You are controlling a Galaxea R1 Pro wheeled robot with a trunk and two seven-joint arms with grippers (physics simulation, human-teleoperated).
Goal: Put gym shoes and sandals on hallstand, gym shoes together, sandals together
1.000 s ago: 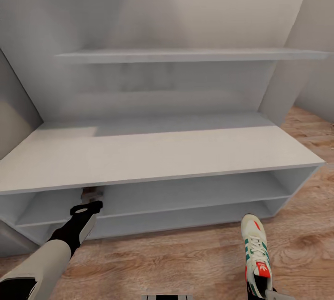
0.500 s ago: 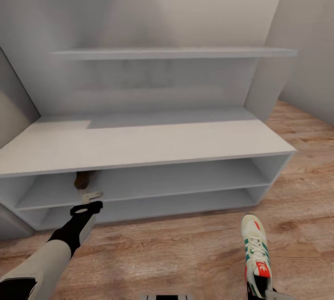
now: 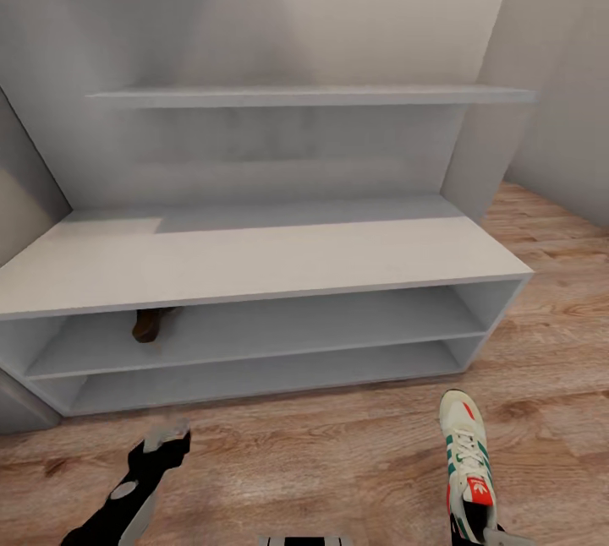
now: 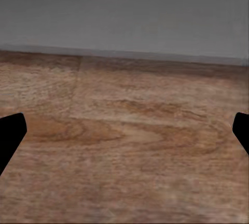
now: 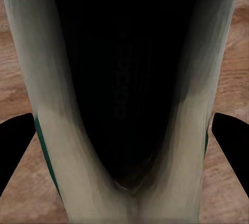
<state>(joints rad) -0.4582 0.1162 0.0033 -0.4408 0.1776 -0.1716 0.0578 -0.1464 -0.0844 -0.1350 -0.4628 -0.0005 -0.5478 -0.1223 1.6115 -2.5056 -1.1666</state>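
A brown sandal (image 3: 150, 324) lies in the upper shelf slot of the pale-grey hallstand (image 3: 254, 263), near its left end, partly hidden under the bench top. My left gripper (image 3: 167, 438) hangs open over the corridor floor (image 3: 338, 444) in front of the rack, with nothing between its fingers (image 4: 10, 135). A white gym shoe (image 3: 467, 461) with green stripes and red patches points toward the rack at the lower right. My right gripper (image 3: 484, 531) is shut on its heel end. The shoe's dark opening (image 5: 124, 78) lies between the fingers in the right wrist view.
The hallstand has a lower shelf slot (image 3: 254, 377), a wide bench top and an upper shelf (image 3: 304, 95) against a back panel. Grey walls close in on both sides. Wood flooring stretches away to the right of the rack.
My left gripper has let go of the sandal in the upper slot and pulled back low over the floor. The view has backed away from the rack. The right arm holds still.
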